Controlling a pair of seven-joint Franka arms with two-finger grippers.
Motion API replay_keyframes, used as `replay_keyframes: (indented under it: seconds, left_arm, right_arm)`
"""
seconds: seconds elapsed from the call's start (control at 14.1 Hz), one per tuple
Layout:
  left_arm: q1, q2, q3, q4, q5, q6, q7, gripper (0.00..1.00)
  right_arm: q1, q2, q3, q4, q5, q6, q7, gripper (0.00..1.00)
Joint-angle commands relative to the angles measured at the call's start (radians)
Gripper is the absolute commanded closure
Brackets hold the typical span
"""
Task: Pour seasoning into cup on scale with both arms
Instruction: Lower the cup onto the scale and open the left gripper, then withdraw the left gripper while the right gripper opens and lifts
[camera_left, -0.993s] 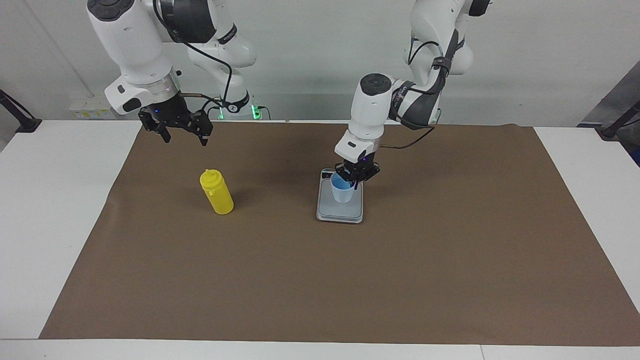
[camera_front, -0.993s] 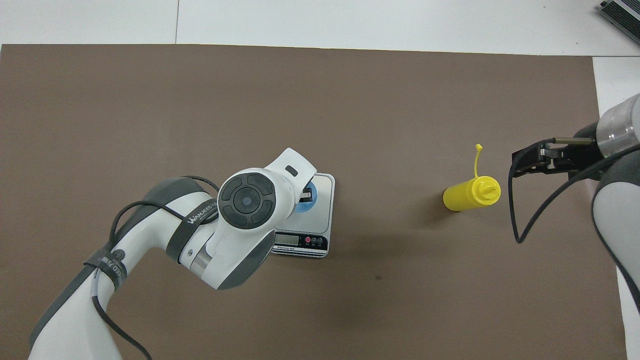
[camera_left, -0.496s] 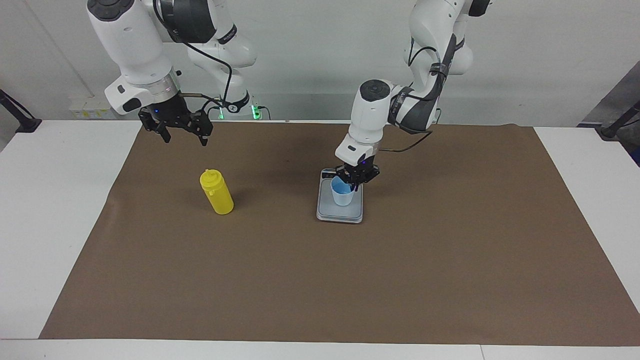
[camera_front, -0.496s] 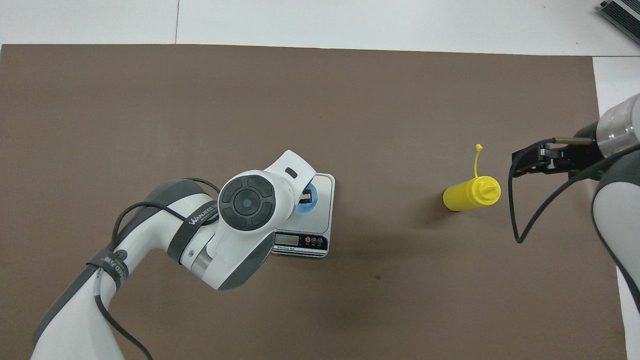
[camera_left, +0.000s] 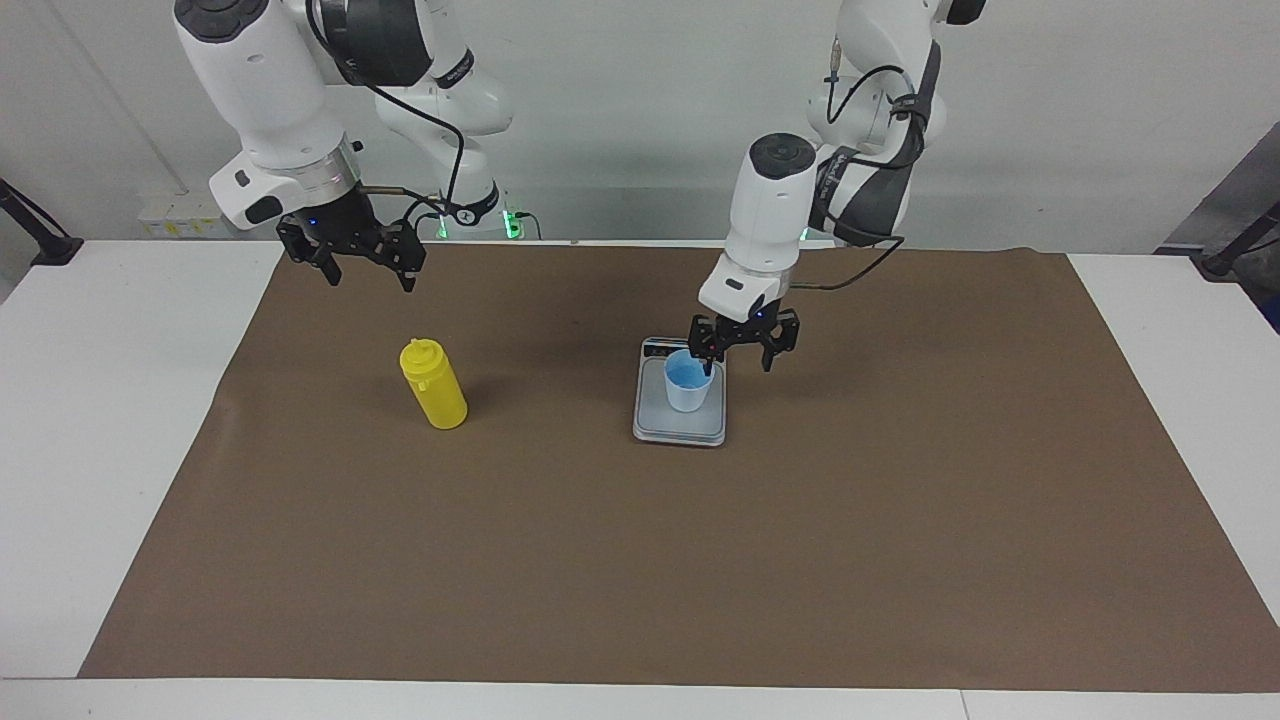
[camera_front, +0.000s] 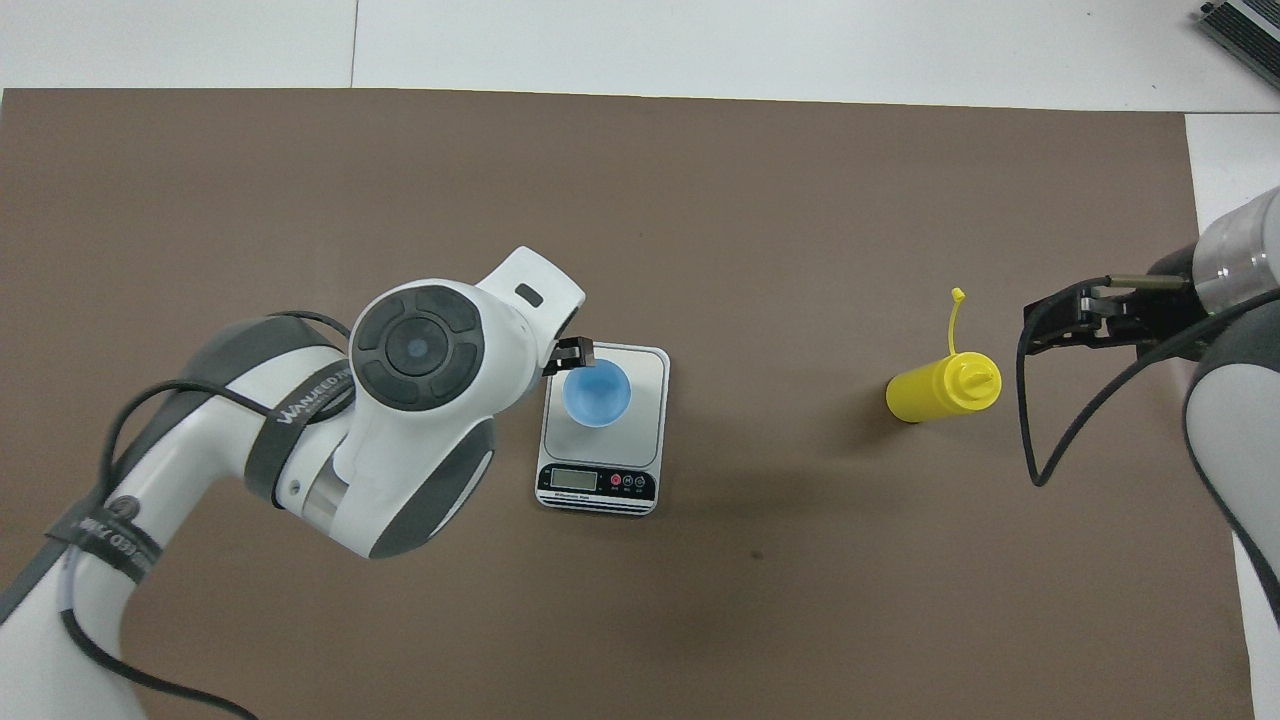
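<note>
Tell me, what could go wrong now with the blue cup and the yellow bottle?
The left claw is open but one finger seems to sit right beside the cup's rim on the scale; moving away, it might tip the cup. The yellow bottle is tall and upright, so the open right claw, hanging above the mat nearer the robots, could knock it over when it reaches. Its loose cap strap might snag too.

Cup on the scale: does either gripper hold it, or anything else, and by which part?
Nothing is held. The left gripper is open beside the cup; the right gripper is open and empty.
</note>
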Motion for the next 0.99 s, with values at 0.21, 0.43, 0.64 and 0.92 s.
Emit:
replay_keyframes:
  seconds: [0.21,0.43,0.64,0.92]
  left_arm:
    - [0.15,-0.127,0.001,0.041,0.001,-0.203,0.256,0.0]
    - [0.262,-0.183,0.004,0.05,-0.053,-0.281,0.451,0.0]
    - [0.339,-0.191,0.007,0.102,-0.054,-0.351,0.597,0.0]
    - [0.434,-0.182,0.007,0.171,-0.097,-0.427,0.717,0.0]
  right_arm:
    - [-0.01,-0.018,0.005,-0.018,0.001,-0.004,0.011,0.0]
    - [-0.017,-0.013,-0.002,-0.012,0.001,0.016,0.017,0.0]
    - [-0.045,-0.018,-0.009,-0.009,0.001,0.041,0.008,0.0]
    - [-0.058,-0.008,-0.01,-0.012,0.065,0.104,0.229,0.0]
